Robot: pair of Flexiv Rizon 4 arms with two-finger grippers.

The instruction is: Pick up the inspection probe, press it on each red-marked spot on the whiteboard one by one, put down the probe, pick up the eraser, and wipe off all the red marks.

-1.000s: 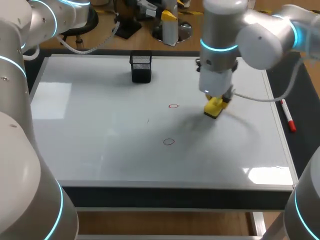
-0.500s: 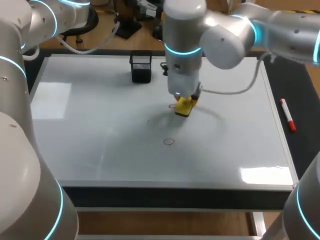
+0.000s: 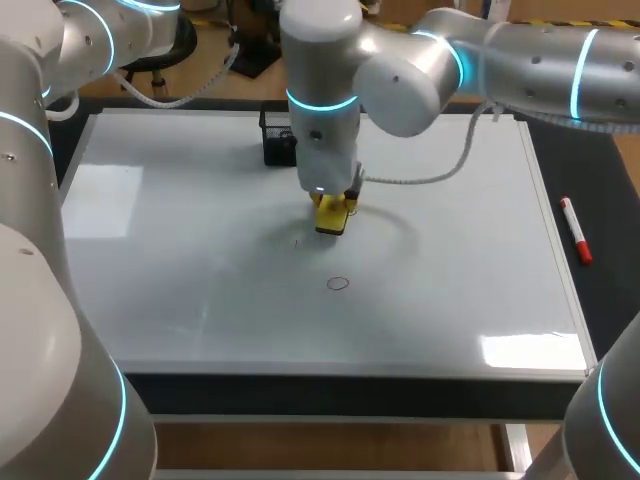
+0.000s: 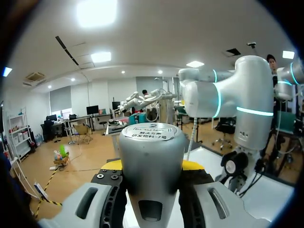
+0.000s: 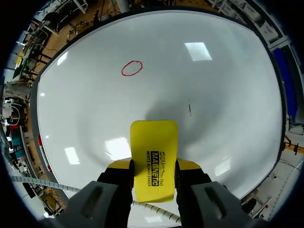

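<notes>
Right tool [image 3: 333, 209] pinching yellow eraser [image 5: 154, 147] from both sides, eraser down on whiteboard [image 3: 180, 250], mid-board. Red mark [image 5: 132, 68] ahead of tool, toward front edge. Mesh holder [image 3: 275, 140] near back edge.

Black lettering along the yellow eraser [image 5: 154, 152]; a small printed label [image 4: 152, 132] on the silver probe in the left hand.

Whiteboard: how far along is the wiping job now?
Probing seems done. Wiping is in hand: the right hand holds the yellow eraser on the whiteboard. One red circle is left. The left hand holds the silver probe, not put down yet.
</notes>
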